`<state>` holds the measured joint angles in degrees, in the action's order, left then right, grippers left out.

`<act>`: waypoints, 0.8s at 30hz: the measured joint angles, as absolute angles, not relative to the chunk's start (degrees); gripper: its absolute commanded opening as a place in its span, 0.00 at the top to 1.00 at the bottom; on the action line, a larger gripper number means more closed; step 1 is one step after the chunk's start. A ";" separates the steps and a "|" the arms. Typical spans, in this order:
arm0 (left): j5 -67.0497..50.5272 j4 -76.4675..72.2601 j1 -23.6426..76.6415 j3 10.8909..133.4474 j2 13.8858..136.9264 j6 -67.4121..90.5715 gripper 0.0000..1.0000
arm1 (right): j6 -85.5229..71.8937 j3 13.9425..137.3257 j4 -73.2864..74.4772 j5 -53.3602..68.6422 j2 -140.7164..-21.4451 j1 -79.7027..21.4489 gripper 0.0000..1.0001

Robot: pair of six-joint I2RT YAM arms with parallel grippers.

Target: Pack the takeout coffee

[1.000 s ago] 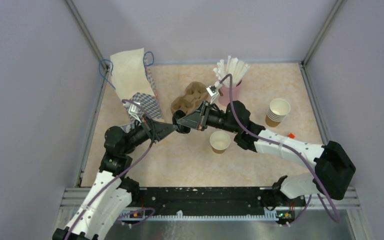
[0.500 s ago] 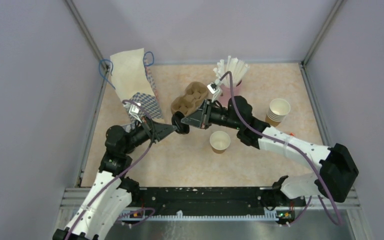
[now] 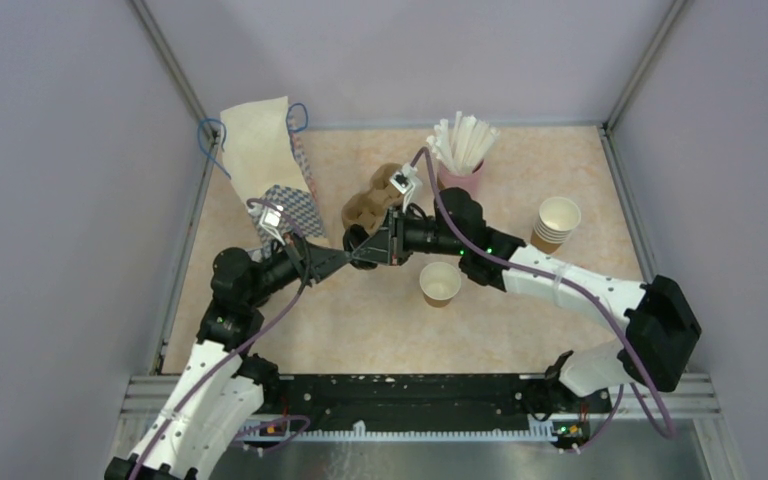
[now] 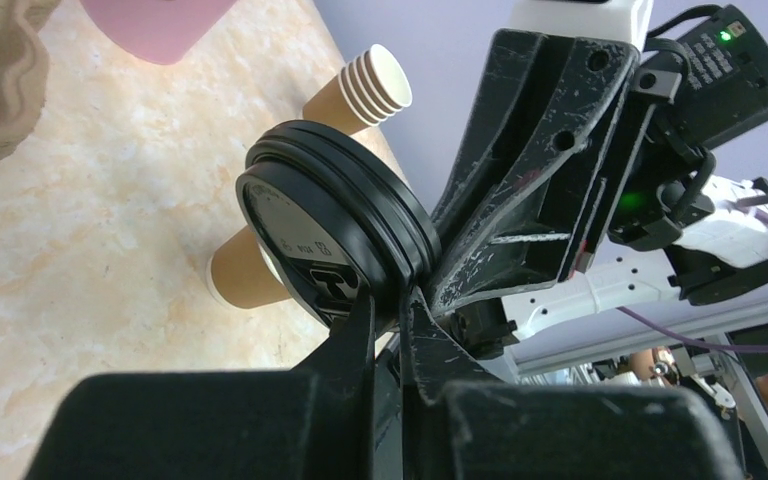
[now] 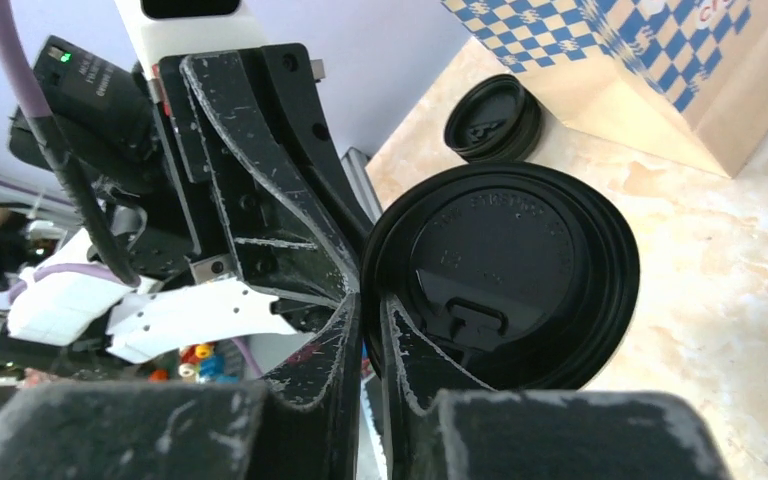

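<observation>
A round black plastic lid point(image 3: 361, 248) hangs in the air between my two grippers, above the table's middle. My left gripper point(image 3: 345, 256) is shut on its rim from the left; in the left wrist view point(image 4: 390, 300) the lid point(image 4: 310, 220) shows two stacked rims. My right gripper point(image 3: 368, 246) is shut on the rim from the right, as the right wrist view point(image 5: 370, 312) shows on the lid point(image 5: 520, 265). A single brown paper cup point(image 3: 440, 283), white inside, stands open and lidless just right of the grippers; it also shows in the left wrist view point(image 4: 245, 275).
A blue-checked paper bag point(image 3: 270, 165) stands at the back left, with a stack of black lids point(image 5: 493, 118) at its foot. A cardboard cup carrier point(image 3: 378, 192), a pink cup of white straws point(image 3: 460, 170) and a stack of lidless brown cups point(image 3: 557, 222) stand behind and right.
My right wrist has shifted a little to the left and turned, staying on the lid. The left arm has hardly moved. Both grippers stay shut on the lid.
</observation>
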<state>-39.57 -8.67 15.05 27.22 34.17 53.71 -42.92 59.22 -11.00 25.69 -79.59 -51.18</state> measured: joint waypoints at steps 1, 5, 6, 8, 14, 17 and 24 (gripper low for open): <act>-39.53 -8.38 15.05 27.22 34.33 53.54 0.91 | -42.54 59.51 -10.87 25.69 -79.92 -51.44 1.00; -39.51 -7.51 14.92 27.29 34.39 52.97 0.89 | -41.89 59.75 -10.20 24.60 -80.01 -51.70 1.00; -39.42 -7.25 14.90 27.33 34.37 52.62 0.89 | -41.87 59.72 -10.13 24.27 -80.01 -51.75 1.00; -39.29 -6.72 14.90 27.38 34.22 51.83 0.88 | -41.67 59.70 -9.89 23.81 -79.90 -51.92 1.00; -39.40 -5.98 14.94 27.90 32.77 50.13 0.88 | -42.24 59.09 -11.18 24.77 -79.00 -51.90 1.00; -39.86 -5.96 15.07 28.03 32.29 49.50 0.87 | -44.12 56.90 -14.83 26.61 -78.30 -51.29 1.00; -41.36 -5.98 15.16 28.18 32.12 49.12 0.85 | -46.15 55.46 -17.21 28.95 -77.89 -50.54 1.00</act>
<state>-41.36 -5.98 15.16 28.18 32.12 49.12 -46.15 55.46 -17.21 28.95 -77.89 -50.54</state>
